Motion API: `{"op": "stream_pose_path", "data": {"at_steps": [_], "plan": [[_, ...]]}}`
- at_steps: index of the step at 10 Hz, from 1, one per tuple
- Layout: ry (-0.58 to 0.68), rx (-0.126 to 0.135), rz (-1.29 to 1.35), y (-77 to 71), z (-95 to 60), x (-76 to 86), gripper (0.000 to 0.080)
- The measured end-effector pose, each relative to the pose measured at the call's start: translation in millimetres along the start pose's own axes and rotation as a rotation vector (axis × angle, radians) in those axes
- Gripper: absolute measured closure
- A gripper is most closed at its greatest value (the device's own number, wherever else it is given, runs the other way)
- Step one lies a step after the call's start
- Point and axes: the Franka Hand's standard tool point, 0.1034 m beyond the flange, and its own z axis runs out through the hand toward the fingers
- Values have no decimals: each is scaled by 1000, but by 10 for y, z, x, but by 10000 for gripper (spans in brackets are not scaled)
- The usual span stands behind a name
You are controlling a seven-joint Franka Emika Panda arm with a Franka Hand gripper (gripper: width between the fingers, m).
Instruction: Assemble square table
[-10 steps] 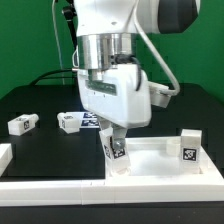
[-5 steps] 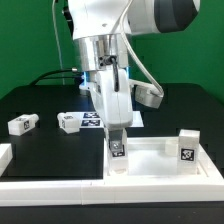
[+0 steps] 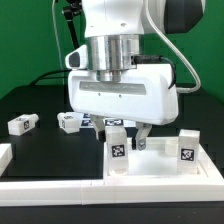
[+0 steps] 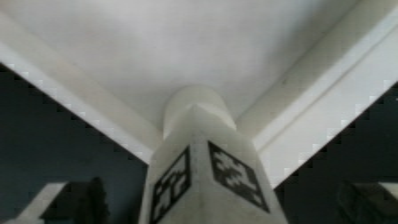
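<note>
The white square tabletop (image 3: 160, 168) lies with its raised rim up at the front of the exterior view's right. One tagged white leg (image 3: 118, 150) stands upright in its near-left corner, another leg (image 3: 187, 148) in its right corner. My gripper (image 3: 124, 138) hangs right over the left leg, one finger (image 3: 140, 140) showing apart from it. In the wrist view the leg (image 4: 210, 165) stands on the tabletop (image 4: 196, 50) between dark fingers (image 4: 80, 203) that do not touch it. Two loose legs (image 3: 22, 123) (image 3: 68, 121) lie on the black table at the left.
The marker board (image 3: 92, 120) lies flat behind the loose legs, partly hidden by the hand. Long white border rails (image 3: 60, 188) run along the front edge and at the exterior view's left (image 3: 4, 155). A green wall stands behind.
The hand has turned about its vertical axis, from side-on to broad face toward the camera. The fingers now stand apart from the left leg, which has gone from tilted to upright in the corner.
</note>
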Motion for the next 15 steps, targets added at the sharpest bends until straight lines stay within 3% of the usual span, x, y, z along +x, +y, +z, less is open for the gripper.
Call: {"op": "stream_pose_path", "data": {"at_steps": [2,4,6,7,8,9,10,13,15], "plan": [[0,0,-162,3,1,2,151],[26,-22,-468,-45,-8,-3,151],[26,-24,-443,-17,-2,17,151],[26,-24,-443,-14,1,17,293],[26,-23,-382,-14,4,14,293],[26,-22,-313,-13,8,12,431],[27,-21,-238,-13,10,11,511],[16,-18,58,-9,9,4,511],[-12,27,439,16,14,31,511]]}}
